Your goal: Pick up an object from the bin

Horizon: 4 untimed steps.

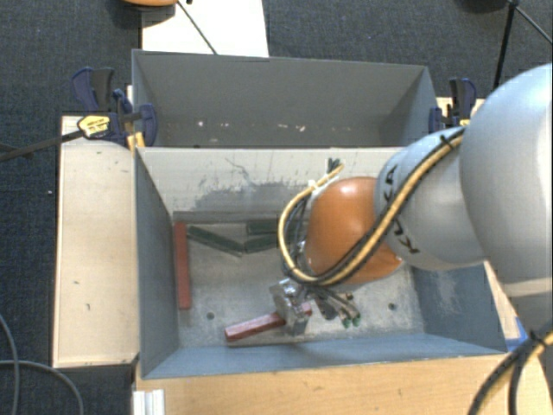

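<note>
My gripper [292,311] is low at the bin's front middle, its grey fingers under the orange wrist cover. A dark red flat bar [254,326] lies on the floor near the front wall, and its right end reaches up to the fingers. Whether the fingers close round that end is hidden. A long red-brown stick [182,264] lies along the left wall, well left of the gripper. Dark green flat pieces [232,237] lie at the back left of the floor, behind the gripper.
The arm with its orange cover and cables hangs over the right half of the bin and hides the floor there. Small green-tipped wire ends show just right of the gripper. Bare floor lies between the stick and the gripper.
</note>
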Each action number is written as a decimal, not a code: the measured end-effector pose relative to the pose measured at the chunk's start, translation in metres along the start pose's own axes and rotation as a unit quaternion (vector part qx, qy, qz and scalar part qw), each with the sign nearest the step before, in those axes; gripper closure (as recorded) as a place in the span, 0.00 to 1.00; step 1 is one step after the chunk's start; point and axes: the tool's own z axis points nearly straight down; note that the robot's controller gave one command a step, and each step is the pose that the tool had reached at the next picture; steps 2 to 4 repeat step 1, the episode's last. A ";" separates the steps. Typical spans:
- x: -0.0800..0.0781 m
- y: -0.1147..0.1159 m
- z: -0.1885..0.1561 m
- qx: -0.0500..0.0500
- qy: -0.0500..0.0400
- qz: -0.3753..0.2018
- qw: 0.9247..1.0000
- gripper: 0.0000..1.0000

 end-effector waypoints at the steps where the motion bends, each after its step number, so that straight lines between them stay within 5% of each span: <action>1: -0.011 -0.007 -0.143 0.000 -0.001 -0.011 1.000 1.00; 4: -0.011 -0.007 -0.143 0.000 -0.001 -0.011 1.000 1.00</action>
